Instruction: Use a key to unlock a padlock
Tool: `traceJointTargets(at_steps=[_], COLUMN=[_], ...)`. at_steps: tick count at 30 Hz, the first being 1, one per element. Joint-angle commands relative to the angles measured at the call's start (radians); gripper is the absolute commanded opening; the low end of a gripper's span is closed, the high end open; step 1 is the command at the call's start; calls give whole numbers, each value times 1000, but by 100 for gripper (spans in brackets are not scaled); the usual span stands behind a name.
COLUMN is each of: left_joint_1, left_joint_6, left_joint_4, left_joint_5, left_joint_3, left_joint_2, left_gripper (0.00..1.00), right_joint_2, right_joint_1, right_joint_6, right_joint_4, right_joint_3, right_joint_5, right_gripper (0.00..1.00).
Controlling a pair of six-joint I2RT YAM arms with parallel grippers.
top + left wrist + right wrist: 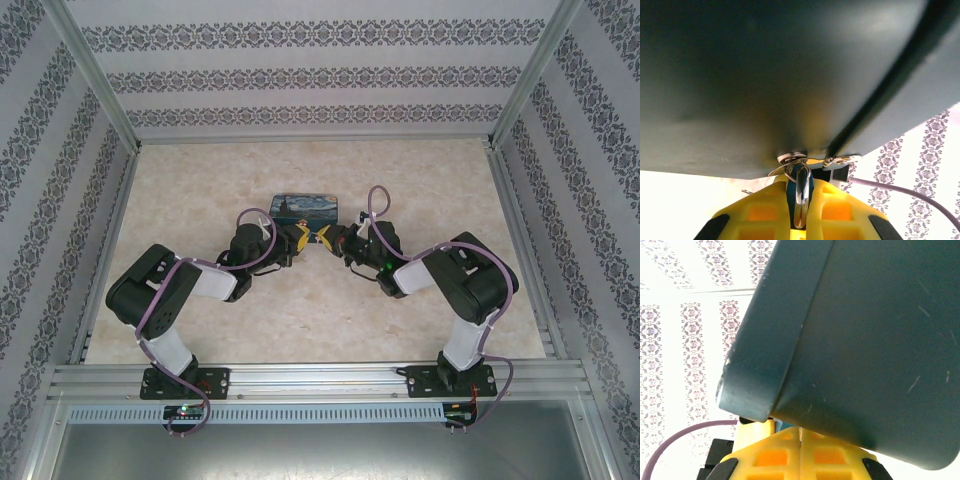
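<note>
In the left wrist view my left gripper is shut on the padlock. Its blue body and metal shackle stand upright between the yellow fingers, just under the metal hasp of the dark box. My right gripper is shut, with a thin pale sliver, the key, pinched at its tips right below the box's bottom edge. From above, the left gripper and right gripper meet tip to tip in front of the box.
The painted box sits mid-table, close behind both grippers. Patterned walls close in the back and sides, with metal frame posts at the corners. A purple cable runs past the left gripper.
</note>
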Motion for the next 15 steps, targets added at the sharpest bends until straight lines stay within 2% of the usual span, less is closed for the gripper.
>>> traceJointTargets(at_steps=[1, 15], left_joint_1=[-44, -45], left_joint_6=[-47, -18], left_joint_4=[156, 125], left_joint_5=[143, 153], left_joint_3=[10, 9], left_joint_2=[-40, -59], left_gripper=[0, 0], right_joint_2=[21, 14], right_joint_1=[24, 12], right_joint_6=[1, 34], right_joint_4=[27, 39], right_joint_3=[37, 66], right_joint_5=[44, 17], right_gripper=[0, 0])
